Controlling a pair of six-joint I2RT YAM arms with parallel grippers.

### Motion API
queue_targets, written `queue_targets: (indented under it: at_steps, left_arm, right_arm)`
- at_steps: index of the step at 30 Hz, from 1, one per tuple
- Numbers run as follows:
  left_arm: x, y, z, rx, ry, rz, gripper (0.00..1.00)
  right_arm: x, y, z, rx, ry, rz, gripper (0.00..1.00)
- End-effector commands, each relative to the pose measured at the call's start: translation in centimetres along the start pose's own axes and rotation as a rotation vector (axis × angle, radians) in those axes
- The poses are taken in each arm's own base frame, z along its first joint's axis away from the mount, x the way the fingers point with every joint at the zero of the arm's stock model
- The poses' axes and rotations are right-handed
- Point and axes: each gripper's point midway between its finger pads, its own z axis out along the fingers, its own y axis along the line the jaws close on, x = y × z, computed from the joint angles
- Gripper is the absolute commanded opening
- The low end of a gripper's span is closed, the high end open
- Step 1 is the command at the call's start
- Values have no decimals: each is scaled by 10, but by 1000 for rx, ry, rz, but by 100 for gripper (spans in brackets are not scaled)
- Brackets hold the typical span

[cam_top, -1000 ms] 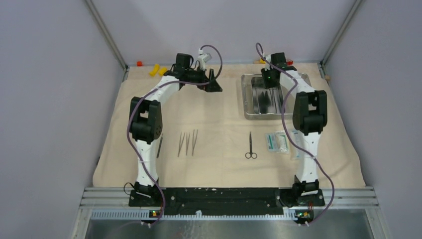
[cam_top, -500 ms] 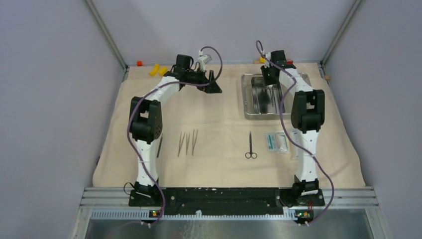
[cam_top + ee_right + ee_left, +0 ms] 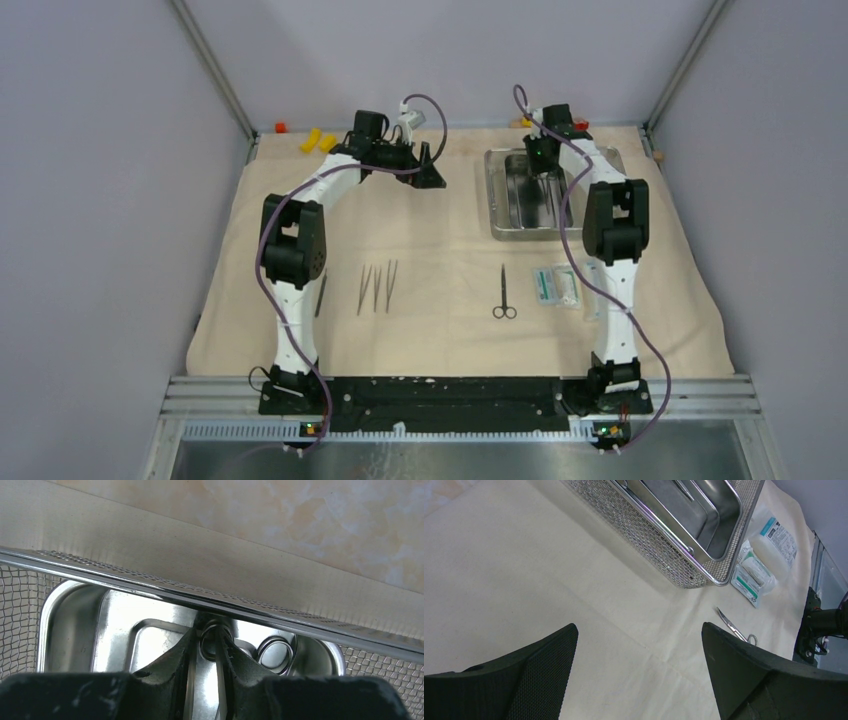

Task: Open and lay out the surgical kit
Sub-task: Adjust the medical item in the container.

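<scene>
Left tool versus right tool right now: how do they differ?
The left tool stands wide open and holds nothing; the right tool is slightly open at a ring handle. The left tool hovers over bare cloth beside the tray; the right tool is down inside the tray's far end. Both are toward the far side of the cloth.

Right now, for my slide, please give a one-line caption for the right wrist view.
Right gripper straddling an instrument's ring handle inside the steel tray.
</scene>
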Motion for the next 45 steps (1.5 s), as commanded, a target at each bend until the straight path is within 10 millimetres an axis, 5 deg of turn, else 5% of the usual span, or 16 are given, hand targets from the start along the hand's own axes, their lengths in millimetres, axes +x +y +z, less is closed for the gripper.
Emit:
queue_targets:
  at_steps: [1, 13, 23, 35, 45]
  left_arm:
    - [-14, -7, -4, 13, -32, 55, 98]
    - [-13, -5, -3, 14, -30, 46, 98]
    - [-15, -5, -4, 6, -32, 55, 99]
    - [-29, 7, -11, -79, -30, 96, 99]
    - [-31, 2, -12, -58, -34, 93, 99]
  right_arm:
    - [-3, -3, 11, 9, -1, 1, 20]
    - [-3, -3, 25, 7, 3, 8, 18]
    - [-1, -1, 21, 0, 8, 18, 0]
    - [-68, 11, -48, -59, -160, 45, 0]
    - [-87, 21, -92, -99, -236, 43, 0]
